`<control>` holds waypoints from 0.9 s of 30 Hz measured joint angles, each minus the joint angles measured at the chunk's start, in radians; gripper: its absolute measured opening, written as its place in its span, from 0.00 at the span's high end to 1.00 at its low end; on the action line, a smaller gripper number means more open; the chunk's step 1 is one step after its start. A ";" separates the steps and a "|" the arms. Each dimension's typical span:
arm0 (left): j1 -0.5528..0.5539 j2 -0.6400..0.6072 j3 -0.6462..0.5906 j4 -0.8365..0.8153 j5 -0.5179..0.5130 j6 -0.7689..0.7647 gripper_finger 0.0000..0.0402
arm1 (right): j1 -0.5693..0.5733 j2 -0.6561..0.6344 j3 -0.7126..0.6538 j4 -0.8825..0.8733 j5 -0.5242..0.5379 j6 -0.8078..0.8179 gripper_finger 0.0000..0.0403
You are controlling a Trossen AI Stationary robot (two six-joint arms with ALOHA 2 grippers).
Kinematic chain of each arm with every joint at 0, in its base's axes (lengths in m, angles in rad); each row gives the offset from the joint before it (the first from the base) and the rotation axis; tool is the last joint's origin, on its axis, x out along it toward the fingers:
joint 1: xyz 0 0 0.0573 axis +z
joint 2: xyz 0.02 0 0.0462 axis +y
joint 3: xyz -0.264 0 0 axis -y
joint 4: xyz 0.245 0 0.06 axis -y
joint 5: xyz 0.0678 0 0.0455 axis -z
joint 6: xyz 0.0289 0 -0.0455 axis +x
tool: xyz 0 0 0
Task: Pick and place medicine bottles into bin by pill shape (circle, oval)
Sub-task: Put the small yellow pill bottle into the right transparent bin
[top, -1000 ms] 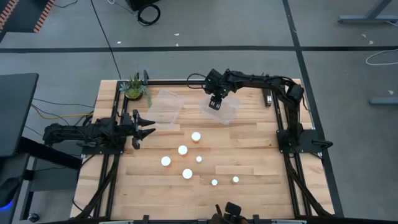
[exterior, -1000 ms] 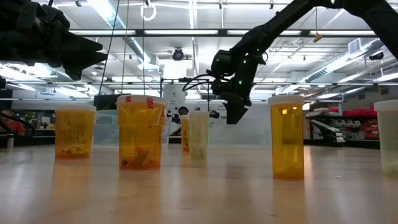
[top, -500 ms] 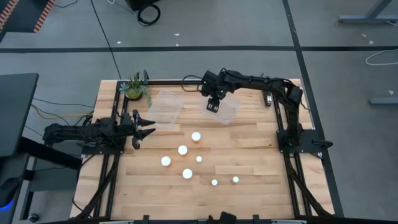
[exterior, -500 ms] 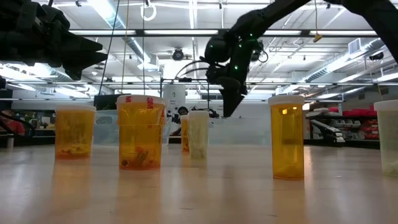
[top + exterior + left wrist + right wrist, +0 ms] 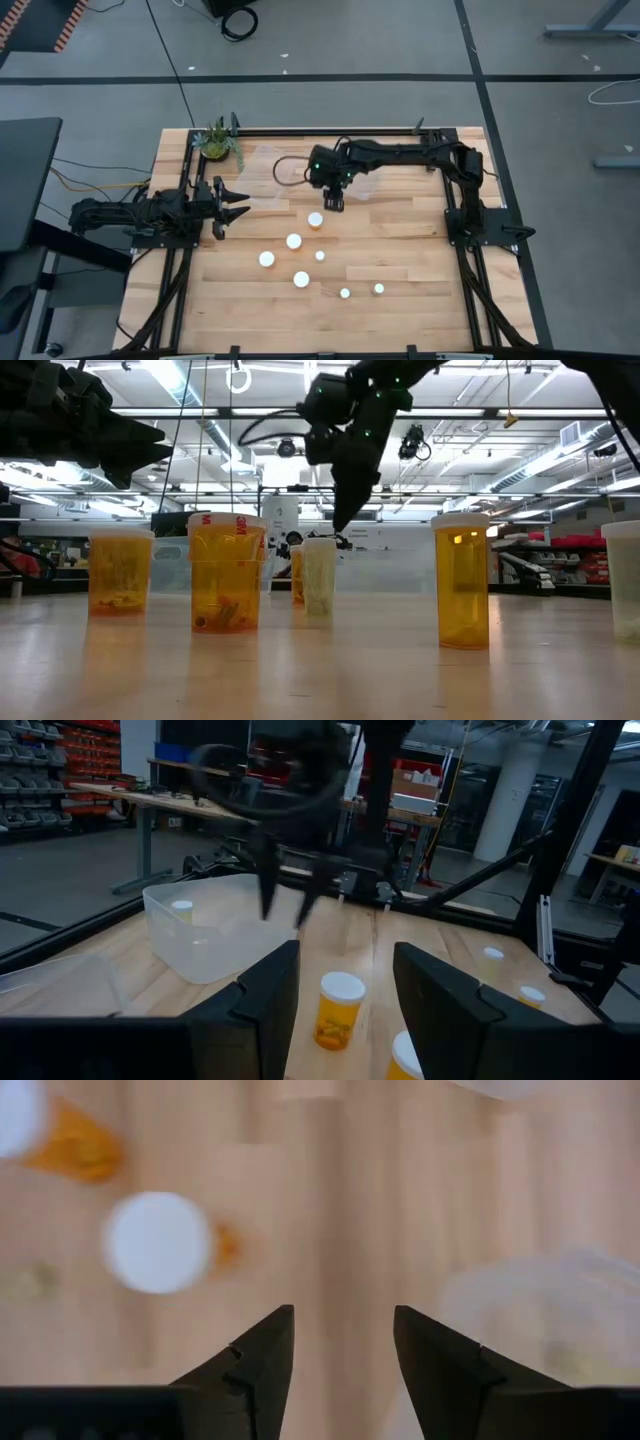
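Several amber bottles with white caps stand upright on their bases on the wooden table; the farthest of them (image 5: 315, 219) is closest to my right gripper. My right gripper (image 5: 334, 203) is open and empty, pointing down just beyond that bottle. In the right wrist view its cap (image 5: 157, 1242) lies off to one side of the open fingers (image 5: 343, 1315). In the low view this gripper (image 5: 338, 522) hangs above the bottles. One more bottle (image 5: 181, 906) sits inside a clear bin (image 5: 200, 935). My left gripper (image 5: 235, 205) waits open at the table's left side.
Two clear plastic bins lie at the far side, the left one (image 5: 262, 165) and the right one (image 5: 368, 182) partly under my right arm. A small green potted plant (image 5: 216, 140) stands at the far left corner. Bare wood lies right of the bottles.
My right gripper has moved from above the right bin toward the table's near and left edges, to a spot just beyond the farthest bottle. The bottles have stayed where they were.
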 joint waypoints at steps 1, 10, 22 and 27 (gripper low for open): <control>0.000 0.000 0.000 0.000 0.000 0.000 0.57 | 0.018 0.000 0.000 0.009 -0.007 -0.005 0.55; 0.000 0.000 0.000 0.000 0.000 0.000 0.57 | 0.181 0.000 0.000 0.075 -0.054 -0.082 0.55; 0.000 0.000 0.000 0.000 0.000 0.000 0.57 | 0.331 0.000 0.000 0.119 -0.076 -0.110 0.55; 0.000 0.000 0.000 0.000 0.000 0.000 0.57 | 0.357 0.010 0.000 0.126 -0.045 -0.057 0.55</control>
